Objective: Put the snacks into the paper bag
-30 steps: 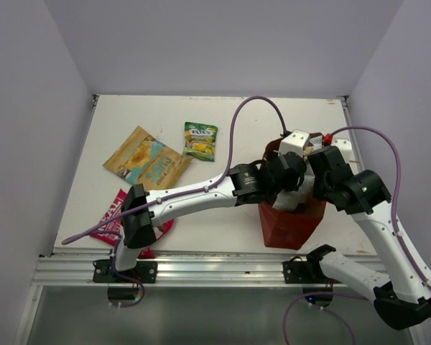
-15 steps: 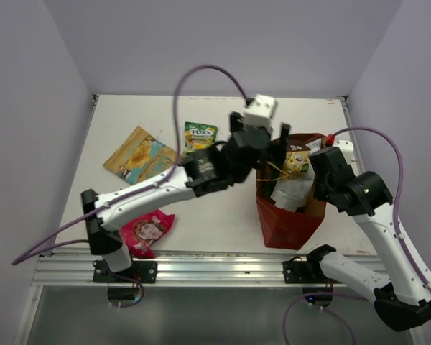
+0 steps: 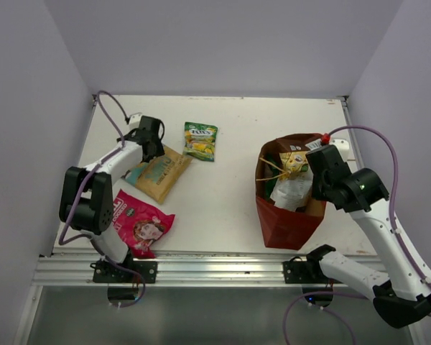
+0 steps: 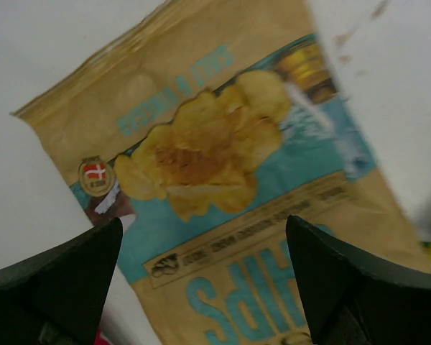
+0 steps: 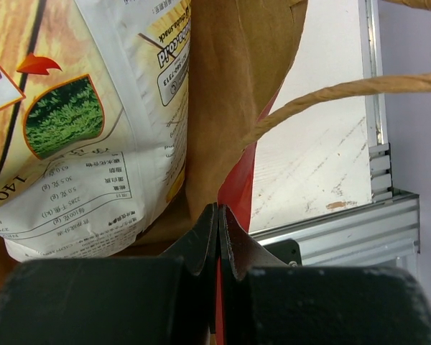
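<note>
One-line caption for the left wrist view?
Open left tool above the tan-and-teal chip packet lying on the white table.

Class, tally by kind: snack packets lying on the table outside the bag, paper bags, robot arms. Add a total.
Snack packets on table: 3, tan-and-teal packet, green-yellow packet, pink-red packet
Paper bag: 1
Robot arms: 2, left arm, right arm
Total: 6

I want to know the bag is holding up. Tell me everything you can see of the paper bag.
The paper bag stands upright and open at the table's right front: reddish-brown outside, plain brown inside, creased, with thin twisted handles. The right gripper is shut on its wall at the rim. A white-and-brown packet lies inside.
</note>
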{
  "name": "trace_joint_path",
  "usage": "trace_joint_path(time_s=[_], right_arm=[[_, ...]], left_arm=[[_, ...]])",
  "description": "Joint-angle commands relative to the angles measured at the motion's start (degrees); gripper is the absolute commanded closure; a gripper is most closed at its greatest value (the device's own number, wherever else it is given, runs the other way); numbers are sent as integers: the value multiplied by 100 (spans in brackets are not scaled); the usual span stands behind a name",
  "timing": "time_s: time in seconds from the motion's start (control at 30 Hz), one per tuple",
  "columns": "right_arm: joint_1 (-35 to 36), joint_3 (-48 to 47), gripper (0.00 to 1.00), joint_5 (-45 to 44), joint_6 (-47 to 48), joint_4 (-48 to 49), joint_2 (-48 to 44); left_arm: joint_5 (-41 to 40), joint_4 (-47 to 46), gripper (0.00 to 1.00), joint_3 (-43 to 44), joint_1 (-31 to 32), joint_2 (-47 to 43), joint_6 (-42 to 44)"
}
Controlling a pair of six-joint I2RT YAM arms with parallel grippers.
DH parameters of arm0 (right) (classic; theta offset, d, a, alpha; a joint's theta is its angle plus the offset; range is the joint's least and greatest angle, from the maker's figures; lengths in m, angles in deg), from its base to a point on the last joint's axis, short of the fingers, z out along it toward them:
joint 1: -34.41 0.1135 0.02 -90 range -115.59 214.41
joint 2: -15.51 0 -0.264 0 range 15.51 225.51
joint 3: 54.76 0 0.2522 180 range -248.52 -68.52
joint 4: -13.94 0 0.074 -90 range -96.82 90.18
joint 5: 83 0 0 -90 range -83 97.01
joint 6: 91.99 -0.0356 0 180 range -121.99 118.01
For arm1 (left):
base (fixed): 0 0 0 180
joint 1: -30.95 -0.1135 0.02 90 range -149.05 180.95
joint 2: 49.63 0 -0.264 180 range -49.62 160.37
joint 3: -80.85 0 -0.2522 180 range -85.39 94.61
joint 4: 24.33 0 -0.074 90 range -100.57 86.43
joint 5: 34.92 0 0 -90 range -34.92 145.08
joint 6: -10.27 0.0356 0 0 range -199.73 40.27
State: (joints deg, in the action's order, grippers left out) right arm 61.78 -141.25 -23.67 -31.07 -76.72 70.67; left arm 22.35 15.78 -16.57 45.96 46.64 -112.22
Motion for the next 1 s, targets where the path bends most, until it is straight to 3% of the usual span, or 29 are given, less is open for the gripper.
trace_joint_path(time_s=[0.0,0.17,0.33,0.5,0.63,0.67,0.73,0.97], right_arm=[[13,-162,100,97,104,0,39],[13,-224,100,176,122,61,74],[13,-277,100,290,166,140,65],[13,-373,100,281,219,140,48],[13,-365,100,308,245,167,4],[13,-374,100,317,254,167,-5],[5,-374,100,334,254,193,-5],[13,-338,100,326,245,185,-66]], left_arm=[[575,-543,0,-290,-489,-83,-82],[803,-455,0,-219,-542,559,76],[1154,-1034,0,-852,-542,770,120],[1120,-948,0,-1098,-551,1139,-47],[1041,-895,56,-1125,-551,1262,6],[1041,-860,80,-1090,-551,1306,-3],[971,-737,100,-1020,-543,1438,-12],[935,-911,100,-1107,-542,1019,216]])
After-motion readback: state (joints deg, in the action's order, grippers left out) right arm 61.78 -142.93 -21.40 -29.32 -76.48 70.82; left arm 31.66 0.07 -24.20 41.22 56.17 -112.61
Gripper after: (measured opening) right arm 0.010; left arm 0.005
